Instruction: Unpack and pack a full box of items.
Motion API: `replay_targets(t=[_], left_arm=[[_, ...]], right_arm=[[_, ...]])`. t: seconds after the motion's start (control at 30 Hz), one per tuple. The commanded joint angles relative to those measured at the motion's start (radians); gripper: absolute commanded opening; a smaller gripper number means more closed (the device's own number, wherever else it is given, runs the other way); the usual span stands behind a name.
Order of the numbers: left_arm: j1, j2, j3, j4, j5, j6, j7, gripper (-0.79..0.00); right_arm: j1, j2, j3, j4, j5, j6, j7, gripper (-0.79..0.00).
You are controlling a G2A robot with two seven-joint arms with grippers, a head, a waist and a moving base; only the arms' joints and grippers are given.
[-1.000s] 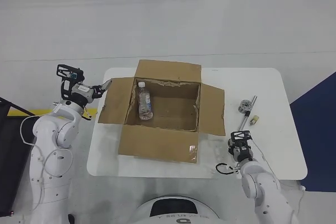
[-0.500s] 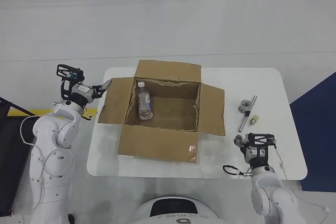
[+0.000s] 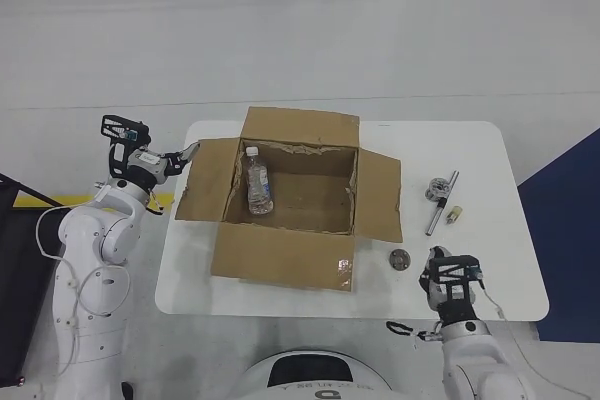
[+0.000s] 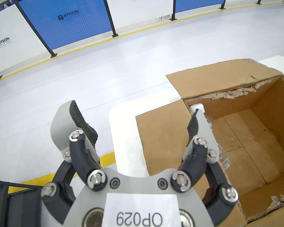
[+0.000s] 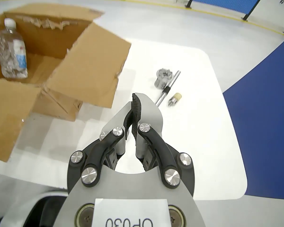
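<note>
Left tool (image 4: 135, 108): jaws spread wide and holding nothing. It sits off the left edge of the worktop (image 3: 480, 160), just beside the left flap of the box (image 3: 280, 255). Whether a fingertip touches that flap cannot be told.

Right tool (image 5: 134, 100): pads pressed together with nothing between them. It is above the near right part of the worktop, to the right of the box and apart from it.

Box: cardboard, standing on the worktop with all four flaps folded outward.

Bottle (image 3: 257, 182): clear plastic with a white cap. It lies inside the box along the left wall, cap toward the far wall.

Rod (image 3: 441, 204): metal, lying on the worktop right of the box, beyond the right tool.

Socket (image 3: 438, 186): toothed, just beside the rod's far end.

Plug (image 3: 454, 212): small, just beside the rod on its right.

Disc (image 3: 397, 260): dark, flat on the worktop between the box's near right corner and the right arm.
</note>
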Motion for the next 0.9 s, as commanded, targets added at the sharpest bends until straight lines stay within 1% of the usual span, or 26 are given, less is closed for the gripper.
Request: replay_targets(t=[0.0, 0.2, 0.3, 0.37, 0.43, 0.47, 0.5, 0.53, 0.6, 0.67, 0.7, 0.73, 0.87], left_arm=[[0.0, 0.0, 0.0, 0.0, 0.0, 0.0, 0.0, 0.0], [0.0, 0.0, 0.0, 0.0, 0.0, 0.0, 0.0, 0.0], [0.0, 0.0, 0.0, 0.0, 0.0, 0.0, 0.0, 0.0], [0.0, 0.0, 0.0, 0.0, 0.0, 0.0, 0.0, 0.0], [0.0, 0.0, 0.0, 0.0, 0.0, 0.0, 0.0, 0.0], [0.0, 0.0, 0.0, 0.0, 0.0, 0.0, 0.0, 0.0], [0.0, 0.0, 0.0, 0.0, 0.0, 0.0, 0.0, 0.0], [0.0, 0.0, 0.0, 0.0, 0.0, 0.0, 0.0, 0.0], [0.0, 0.0, 0.0, 0.0, 0.0, 0.0, 0.0, 0.0], [0.0, 0.0, 0.0, 0.0, 0.0, 0.0, 0.0, 0.0], [0.0, 0.0, 0.0, 0.0, 0.0, 0.0, 0.0, 0.0], [0.0, 0.0, 0.0, 0.0, 0.0, 0.0, 0.0, 0.0], [0.0, 0.0, 0.0, 0.0, 0.0, 0.0, 0.0, 0.0]], right_arm=[[0.051, 0.0, -0.015, 0.052, -0.006, -0.025, 0.065, 0.0], [0.237, -0.004, -0.043, 0.227, 0.079, -0.075, 0.245, 0.0], [0.329, -0.008, -0.053, 0.325, 0.115, -0.062, 0.299, 0.0], [0.365, -0.009, -0.057, 0.371, 0.136, -0.069, 0.326, 0.0], [0.388, -0.009, -0.061, 0.396, 0.142, -0.082, 0.343, -0.077], [0.397, -0.009, -0.06, 0.407, 0.143, -0.084, 0.349, -0.191], [0.405, -0.009, -0.059, 0.415, 0.139, -0.081, 0.355, -0.336], [0.411, -0.009, -0.062, 0.419, 0.144, -0.083, 0.358, -0.437], [0.418, -0.009, -0.06, 0.423, 0.146, -0.081, 0.36, -0.613], [0.42, -0.009, -0.061, 0.422, 0.145, -0.08, 0.361, -0.634], [0.42, -0.009, -0.061, 0.422, 0.133, -0.074, 0.362, -0.723], [0.419, -0.009, -0.064, 0.422, 0.125, -0.071, 0.364, -0.785], [0.422, -0.008, -0.073, 0.427, 0.105, -0.087, 0.383, -0.785]])
